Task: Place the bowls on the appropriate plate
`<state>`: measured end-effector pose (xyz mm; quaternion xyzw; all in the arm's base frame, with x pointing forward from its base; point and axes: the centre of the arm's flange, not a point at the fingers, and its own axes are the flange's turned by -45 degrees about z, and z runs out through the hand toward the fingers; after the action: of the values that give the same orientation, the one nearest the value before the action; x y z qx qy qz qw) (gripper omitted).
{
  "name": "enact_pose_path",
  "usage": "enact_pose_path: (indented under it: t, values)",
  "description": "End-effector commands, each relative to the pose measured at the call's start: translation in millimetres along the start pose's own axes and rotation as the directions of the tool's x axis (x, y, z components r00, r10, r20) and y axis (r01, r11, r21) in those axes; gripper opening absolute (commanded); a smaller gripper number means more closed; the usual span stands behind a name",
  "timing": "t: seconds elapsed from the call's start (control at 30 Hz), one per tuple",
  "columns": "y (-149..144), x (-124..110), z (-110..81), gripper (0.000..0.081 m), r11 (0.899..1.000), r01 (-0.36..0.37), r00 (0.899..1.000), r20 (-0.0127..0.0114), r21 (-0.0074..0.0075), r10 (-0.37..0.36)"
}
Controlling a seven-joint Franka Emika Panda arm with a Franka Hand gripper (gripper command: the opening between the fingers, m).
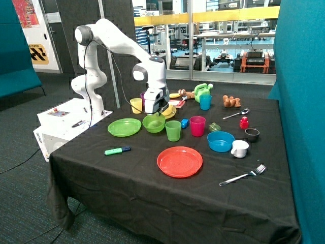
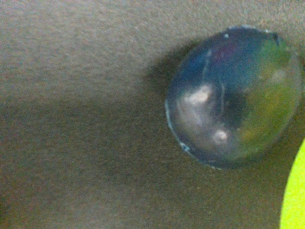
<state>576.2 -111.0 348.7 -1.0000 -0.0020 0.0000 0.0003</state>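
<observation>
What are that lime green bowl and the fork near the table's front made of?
The green bowl, just below the gripper, looks like glossy plastic: uniform bright colour, soft sheen. The fork looks like polished metal, silvery with bright glints.

Teal fabric partitions (image 1: 299, 101) flank my black-draped surface (image 1: 152, 193) on dark grey carpet (image 1: 20, 142); behind, glass windows (image 1: 223, 40) reveal a lit workshop.

Arm: white jointed Franka arm (image 1: 114, 35) is arching up from its base, then bending down.
Wrist: pointing straight downward.
Gripper: grey two-finger gripper (image 1: 156, 110) is hanging low over the lime green bowl (image 1: 153, 123).
</observation>
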Motion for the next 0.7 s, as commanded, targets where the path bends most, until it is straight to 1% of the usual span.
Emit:
enact_pose_path:
  t: [0.0, 0.23, 0.3, 0.43, 0.53, 0.67]
  values:
    - [-9.0, -1.0, -21.1, 0.0, 1.0, 0.031, 1.0, 0.0001, -0.0006, -0.031]
    - [-19.8, -17.5, -29.6, 0.0, 0.998, 0.06, 0.998, 0.0001, -0.0006, -0.06]
    - [-23.9, -27.1, -32.0, 0.0, 0.998, 0.067, 0.998, 0.0001, -0.0006, -0.067]
    - [-27.0, -36.9, -33.7, 0.0, 0.997, 0.075, 0.997, 0.0001, -0.0006, -0.075]
    - [-28.4, -49.1, -34.6, 0.0, 0.997, 0.077, 0.997, 0.0001, -0.0006, -0.077]
    - [-28.9, -56.8, -35.0, 0.0, 0.997, 0.08, 0.997, 0.0001, -0.0006, -0.08]
